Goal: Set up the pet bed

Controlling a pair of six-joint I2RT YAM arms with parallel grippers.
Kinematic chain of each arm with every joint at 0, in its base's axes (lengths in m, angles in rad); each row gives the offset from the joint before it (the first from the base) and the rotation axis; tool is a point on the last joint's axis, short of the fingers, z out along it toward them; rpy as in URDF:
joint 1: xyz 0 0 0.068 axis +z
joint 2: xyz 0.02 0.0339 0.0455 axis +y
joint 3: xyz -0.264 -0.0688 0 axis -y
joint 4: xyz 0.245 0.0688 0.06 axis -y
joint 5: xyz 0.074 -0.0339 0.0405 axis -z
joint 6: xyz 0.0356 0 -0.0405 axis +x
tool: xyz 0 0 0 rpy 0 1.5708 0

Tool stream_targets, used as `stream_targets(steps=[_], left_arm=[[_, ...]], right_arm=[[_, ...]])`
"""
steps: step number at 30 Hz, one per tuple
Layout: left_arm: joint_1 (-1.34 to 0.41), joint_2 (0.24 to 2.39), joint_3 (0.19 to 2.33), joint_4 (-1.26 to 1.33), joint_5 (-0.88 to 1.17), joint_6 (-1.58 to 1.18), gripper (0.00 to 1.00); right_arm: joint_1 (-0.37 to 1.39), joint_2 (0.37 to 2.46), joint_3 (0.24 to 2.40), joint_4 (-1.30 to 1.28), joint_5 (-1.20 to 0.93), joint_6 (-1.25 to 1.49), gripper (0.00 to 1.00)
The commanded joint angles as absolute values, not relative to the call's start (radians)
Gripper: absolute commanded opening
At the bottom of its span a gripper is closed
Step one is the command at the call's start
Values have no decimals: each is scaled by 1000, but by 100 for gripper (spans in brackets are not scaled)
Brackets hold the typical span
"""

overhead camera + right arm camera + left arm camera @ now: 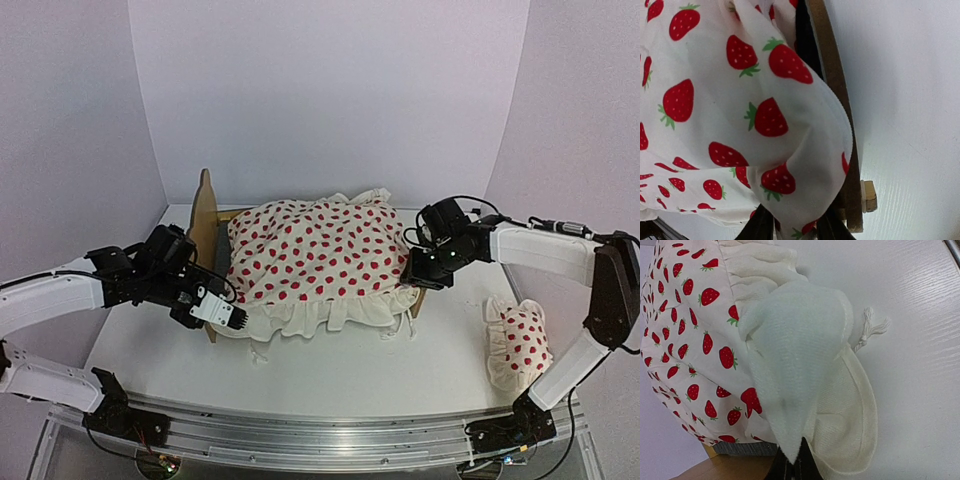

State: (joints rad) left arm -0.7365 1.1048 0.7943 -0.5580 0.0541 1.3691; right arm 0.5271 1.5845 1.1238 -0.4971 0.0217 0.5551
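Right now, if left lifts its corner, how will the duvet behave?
Likely floppy: the duvet folds and droops from the left gripper pinching its corner. Probably light: thin cloth with a puffy ruffle. It may drag across the bed rather than rise whole, since it lies draped over the frame.

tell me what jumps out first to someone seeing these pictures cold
The white strawberry-print duvet, draped over the pet bed in the middle, grabs the eye; only the wooden headboard shows clearly. The left gripper pinches its near ruffled corner, the right gripper sits at its opposite end, and a matching pillow lies at the table's right.
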Motion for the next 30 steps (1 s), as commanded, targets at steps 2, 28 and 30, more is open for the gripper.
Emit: stream_targets(steps=[2, 28, 30], left_arm=[[-727, 1207, 927, -601, 112, 1183, 0], [-725, 1261, 1113, -551, 116, 980, 0], [-726, 1261, 1114, -549, 117, 985, 0]], right_arm=[[573, 1516, 1166, -608, 83, 451, 40], [1157, 2091, 971, 858, 82, 299, 49], [1157, 2166, 1020, 899, 117, 311, 52]])
